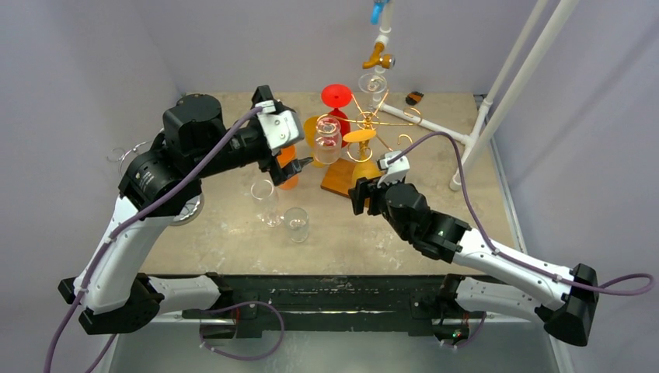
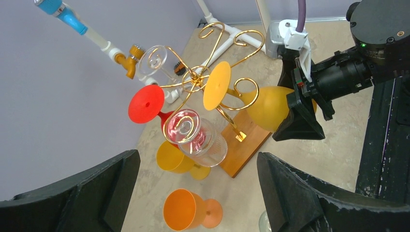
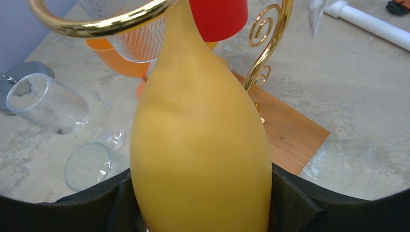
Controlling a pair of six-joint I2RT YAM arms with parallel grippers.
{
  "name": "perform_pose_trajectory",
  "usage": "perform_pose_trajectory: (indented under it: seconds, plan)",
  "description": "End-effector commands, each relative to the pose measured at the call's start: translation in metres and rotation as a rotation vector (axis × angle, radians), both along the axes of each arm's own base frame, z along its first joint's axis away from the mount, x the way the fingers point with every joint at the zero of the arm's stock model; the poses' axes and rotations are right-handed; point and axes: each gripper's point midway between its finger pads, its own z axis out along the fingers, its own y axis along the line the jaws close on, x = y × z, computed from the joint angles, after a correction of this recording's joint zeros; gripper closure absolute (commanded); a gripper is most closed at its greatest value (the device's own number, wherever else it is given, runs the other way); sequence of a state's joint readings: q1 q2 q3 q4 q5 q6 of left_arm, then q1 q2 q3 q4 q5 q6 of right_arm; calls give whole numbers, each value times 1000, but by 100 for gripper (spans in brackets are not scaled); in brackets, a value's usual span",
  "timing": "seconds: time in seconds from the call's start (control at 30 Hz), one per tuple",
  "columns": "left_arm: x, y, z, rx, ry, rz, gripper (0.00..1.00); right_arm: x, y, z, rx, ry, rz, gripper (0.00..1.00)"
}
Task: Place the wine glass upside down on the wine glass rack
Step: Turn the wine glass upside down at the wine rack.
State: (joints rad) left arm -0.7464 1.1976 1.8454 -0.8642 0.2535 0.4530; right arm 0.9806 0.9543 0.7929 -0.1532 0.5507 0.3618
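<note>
Yellow is the colour of the wine glass in play. It is inverted at the gold wire rack, and the right gripper is clamped around its bowl, one finger on each side. The left gripper hangs nearby with its jaws spread wide and nothing between them.

Judging by how things lie, the task is nearly done. The glass is upside down with its foot above one of the rack's curled arms, and the stem appears to be threaded into that arm. What seems to be left is to let go and draw the right arm back. Whether the foot is resting fully on the wire, or the gripper is carrying the weight, I cannot tell for certain.

The right wrist view shows the grip best: the bowl fills the space between the fingers, with a gold arm crossing just above. It hides the foot entirely.

The left wrist view supplies that, showing the yellow disc sitting at the curl. It also shows a red glass and a clear glass hanging from other arms, and the rack's wooden base.

The top view shows both arms converging on the rack, and more clear glasses standing on the counter well apart from it.
</note>
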Motion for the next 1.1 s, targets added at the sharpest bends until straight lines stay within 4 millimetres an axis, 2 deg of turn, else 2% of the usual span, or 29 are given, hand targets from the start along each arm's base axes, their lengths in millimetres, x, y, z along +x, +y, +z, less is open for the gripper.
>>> perform_pose_trajectory:
  seconds: [0.0,0.4,0.5,1.07]
  plan:
    - [1,8,-1,-10,26,50,0,6,11,33,75,-68,24,48]
    - [3,8,-5,-7,24,55,0,4,28,27,77,-77,102,48]
    - [4,8,-5,-7,20,59,0,5,31,32,91,-94,109,49]
    - [9,5,-8,-1,23,63,0,-7,5,31,143,-162,88,49]
